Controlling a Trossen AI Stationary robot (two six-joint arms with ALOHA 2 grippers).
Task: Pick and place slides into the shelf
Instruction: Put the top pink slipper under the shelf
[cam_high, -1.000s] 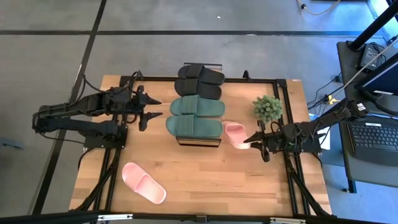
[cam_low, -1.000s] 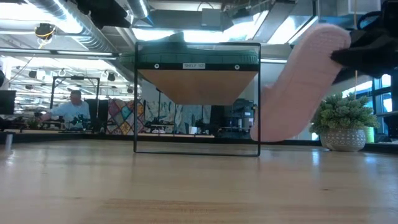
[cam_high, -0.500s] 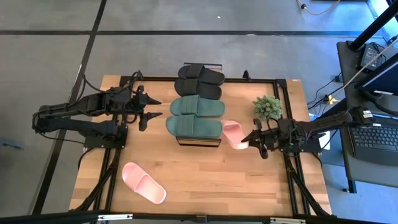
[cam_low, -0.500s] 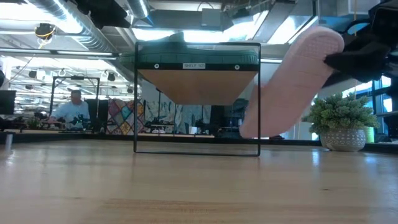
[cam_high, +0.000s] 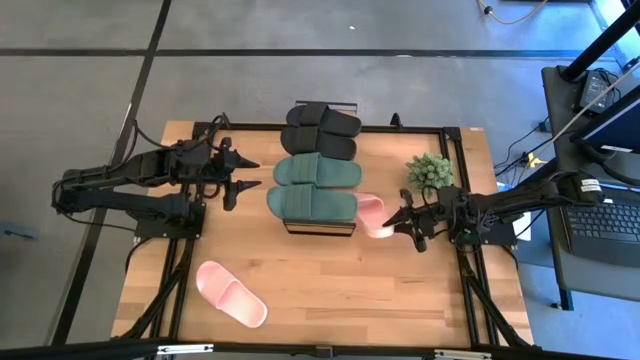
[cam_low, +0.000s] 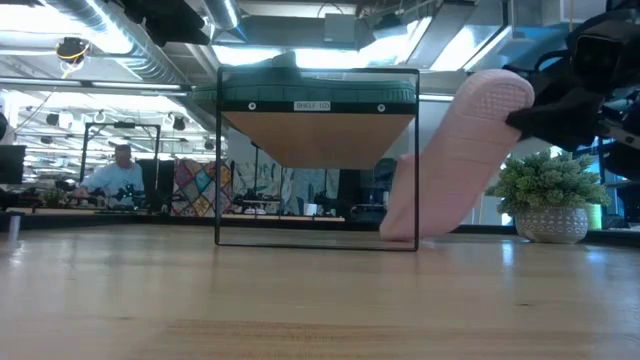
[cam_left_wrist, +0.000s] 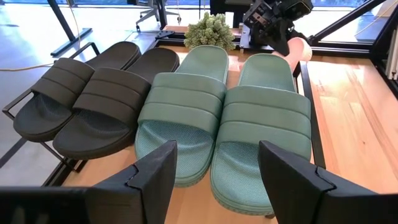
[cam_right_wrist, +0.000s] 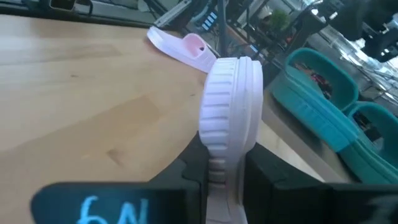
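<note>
1. The right tool (cam_high: 403, 219) pinches one pale pink slide (cam_high: 374, 215) by its edge, tilted steeply off the worktop (cam_high: 330, 290), at about 3 o'clock of the shelf (cam_high: 318, 228); its lower end seems to reach the shelf's frame
2. The left tool (cam_high: 245, 174), fingers spread and empty, hovers at 9 o'clock of the shelf
3. Black slides (cam_high: 320, 130) and green slides (cam_high: 315, 188) sit on the shelf
4. The second pink slide (cam_high: 230, 294) lies flat at 7 o'clock
5. A potted plant (cam_high: 430, 173) stands at 2 o'clock
</note>
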